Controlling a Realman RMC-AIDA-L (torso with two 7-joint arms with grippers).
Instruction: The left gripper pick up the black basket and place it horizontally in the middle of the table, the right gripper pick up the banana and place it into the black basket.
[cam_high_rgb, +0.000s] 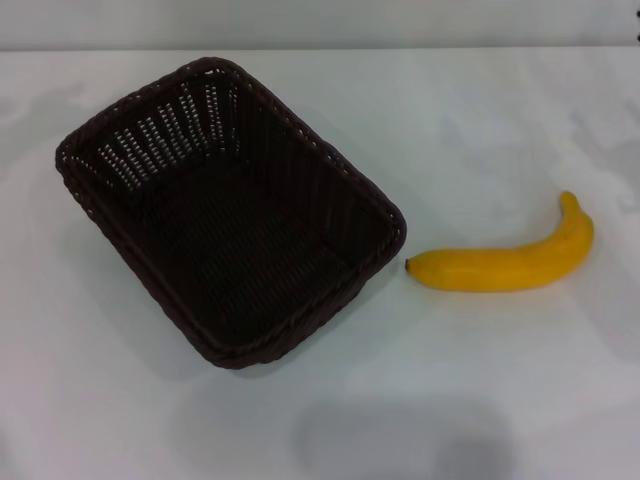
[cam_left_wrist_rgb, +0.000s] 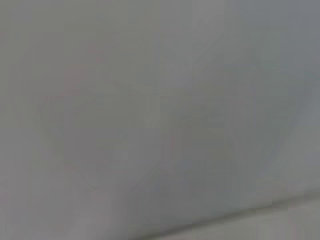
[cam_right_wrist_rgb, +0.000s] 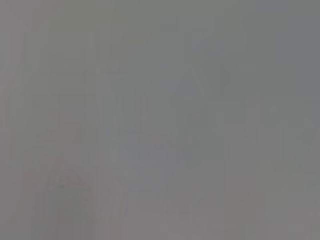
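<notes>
Dark woven wicker, near-black: the rectangular black basket (cam_high_rgb: 232, 215) sits left of centre on the glossy white table (cam_high_rgb: 480, 380), skewed diagonally w/ its long axis running from far-left to near-right, empty inside. The smooth yellow curved banana (cam_high_rgb: 505, 262) lies to its right, dark tip just beside the basket's near-right corner but not touching.

Neither the left gripper nor the right gripper shows in the head view, and both wrist views give only blank grey, so can't tell whether fingers are apart or together. Nothing's begun, by my read.

Risks from here:
- Basket needs rotating to horizontal; a grab on one rim edge could tip it, or swing that corner into the banana and roll it off.
- Rim is thick and braided, so a shallow pinch may slip.
- Banana is smooth and curved; an off-centre grip could let it pivot.
</notes>
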